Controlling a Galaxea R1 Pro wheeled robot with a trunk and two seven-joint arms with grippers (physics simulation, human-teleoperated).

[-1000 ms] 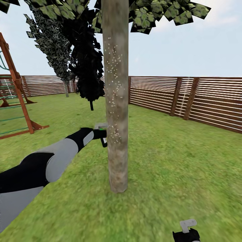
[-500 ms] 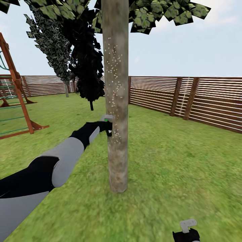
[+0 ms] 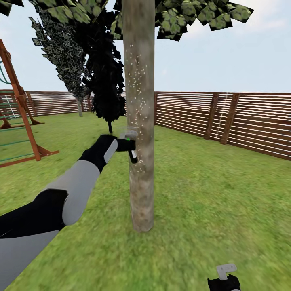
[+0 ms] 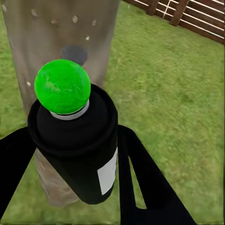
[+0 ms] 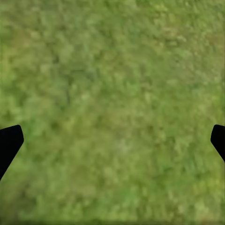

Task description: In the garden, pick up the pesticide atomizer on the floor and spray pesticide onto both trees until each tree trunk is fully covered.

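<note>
Lawn; atomizer (image 4: 75,145) between left jaws.

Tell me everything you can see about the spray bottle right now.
The pesticide atomizer is a small black cylinder with a white label patch on its side and a round cap that shows bright green. The left hand is clamped on it, a dark finger on each side of its body. Its top points at the tree trunk, close to the speckled bark.
</note>
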